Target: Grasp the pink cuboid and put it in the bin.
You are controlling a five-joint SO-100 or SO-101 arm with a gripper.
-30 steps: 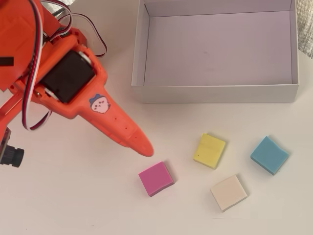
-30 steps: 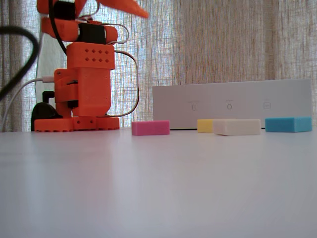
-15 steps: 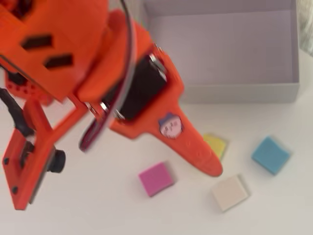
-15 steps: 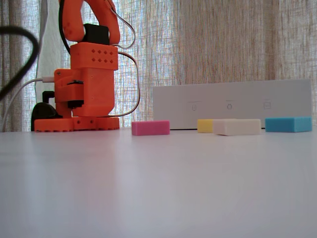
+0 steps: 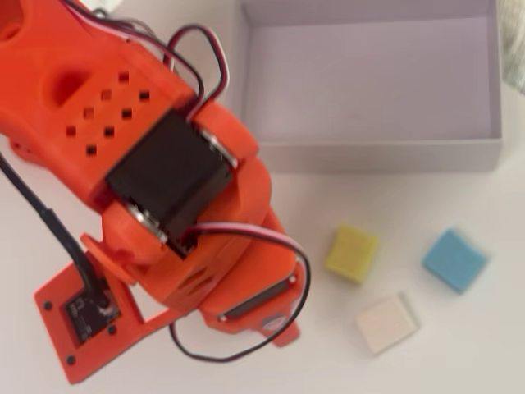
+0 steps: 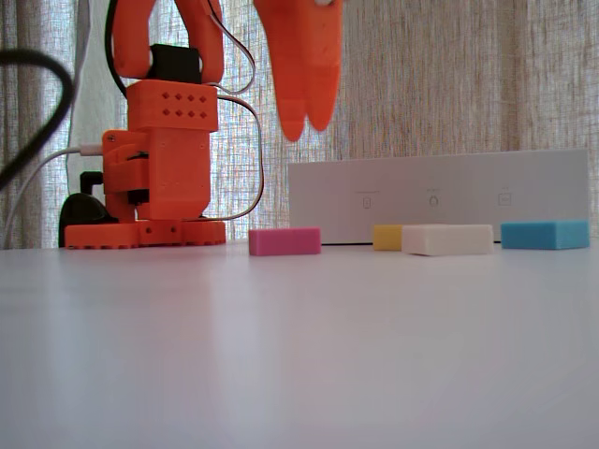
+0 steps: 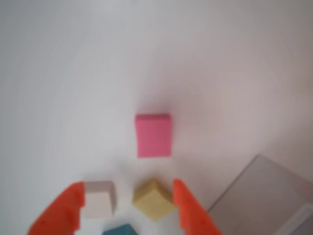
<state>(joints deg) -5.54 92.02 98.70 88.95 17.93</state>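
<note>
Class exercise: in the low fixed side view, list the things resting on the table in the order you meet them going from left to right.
Orange arm base → pink cuboid → yellow block → cream block → blue block. The white bin stands behind the blocks, so it is left out of the order.

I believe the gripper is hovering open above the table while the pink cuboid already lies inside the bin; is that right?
Not quite. The pink cuboid lies on the table, outside the bin, as the fixed view shows; in the overhead view the bin's floor is bare. The gripper does hover open above the table, its fingers spread in the wrist view.
</note>
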